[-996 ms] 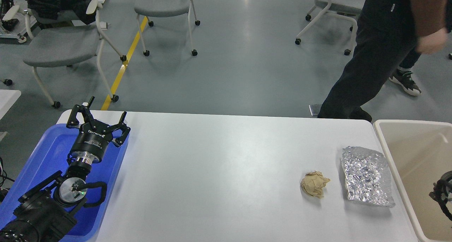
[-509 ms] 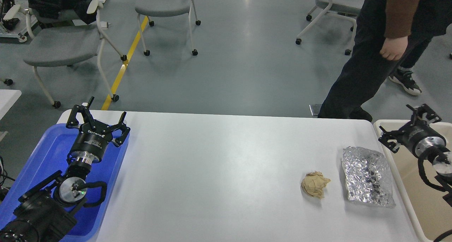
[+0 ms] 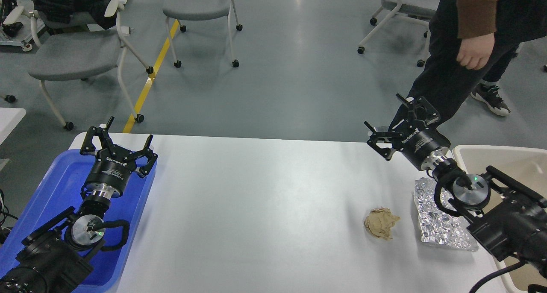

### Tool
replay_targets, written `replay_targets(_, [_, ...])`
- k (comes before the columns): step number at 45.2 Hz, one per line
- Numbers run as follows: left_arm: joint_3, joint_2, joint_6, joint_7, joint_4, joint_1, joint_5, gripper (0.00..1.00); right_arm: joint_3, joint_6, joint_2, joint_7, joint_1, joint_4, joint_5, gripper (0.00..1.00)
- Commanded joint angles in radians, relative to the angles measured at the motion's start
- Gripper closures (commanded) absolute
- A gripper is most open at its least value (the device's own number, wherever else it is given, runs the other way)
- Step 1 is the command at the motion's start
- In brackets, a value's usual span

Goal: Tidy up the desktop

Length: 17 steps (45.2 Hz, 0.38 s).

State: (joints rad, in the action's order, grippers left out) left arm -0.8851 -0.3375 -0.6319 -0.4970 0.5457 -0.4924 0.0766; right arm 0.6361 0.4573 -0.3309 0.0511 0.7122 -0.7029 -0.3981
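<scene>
One white desktop [image 3: 265,199]. One blue tray [image 3: 55,182], one beige bin [image 3: 513,165]. One crumpled brown paper ball [image 3: 380,223], one foil bag [image 3: 440,229]. Two grippers: left gripper [image 3: 117,147], right gripper [image 3: 399,124]. Three chairs in view [image 3: 72,58] [image 3: 197,4] [image 3: 401,7]. One person [image 3: 466,49].

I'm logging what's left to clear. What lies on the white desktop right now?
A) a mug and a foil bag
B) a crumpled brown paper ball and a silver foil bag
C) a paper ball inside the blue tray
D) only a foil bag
B: the crumpled brown paper ball lies on the desktop just left of the silver foil bag.
</scene>
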Motion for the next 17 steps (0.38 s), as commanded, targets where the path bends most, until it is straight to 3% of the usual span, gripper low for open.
replay_targets(1, [0.000, 0.000, 0.000, 0.000, 0.000, -0.002, 0.000, 0.00, 0.007, 0.041, 0.116, 0.003, -0.033, -0.006, 0.008, 0.00])
replay_targets(17, [0.000, 0.000, 0.000, 0.000, 0.000, -0.002, 0.000, 0.00, 0.007, 0.087, 0.156, 0.006, -0.106, 0.029, 0.008, 0.00])
